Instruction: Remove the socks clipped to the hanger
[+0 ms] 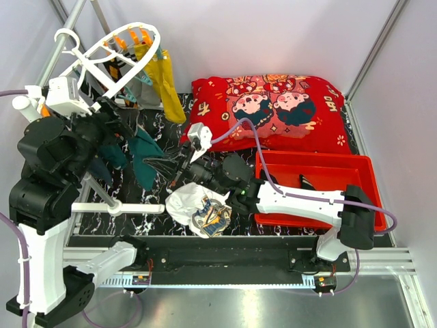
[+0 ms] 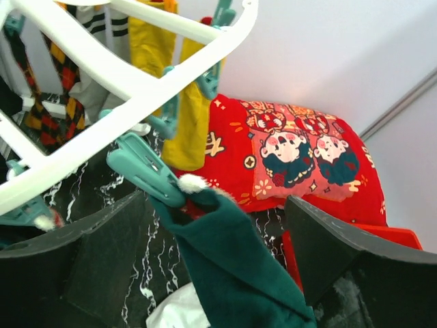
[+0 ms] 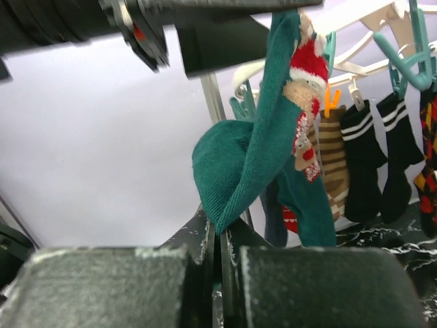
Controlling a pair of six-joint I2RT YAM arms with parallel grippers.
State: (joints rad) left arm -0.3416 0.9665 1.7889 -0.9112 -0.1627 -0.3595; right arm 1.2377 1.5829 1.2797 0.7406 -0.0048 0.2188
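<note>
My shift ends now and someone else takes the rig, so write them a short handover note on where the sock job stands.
Grippers: the left gripper is open, its fingers on either side of the teal clip that holds the dark teal sock. The right gripper is shut on that sock's lower fold.
On the hanger: a brown-striped sock, black striped socks and mustard socks, all clipped.
Done: a heap of fabric lies on the table, perhaps socks already removed.
Left: free the teal sock from its clip, then the rest.
</note>
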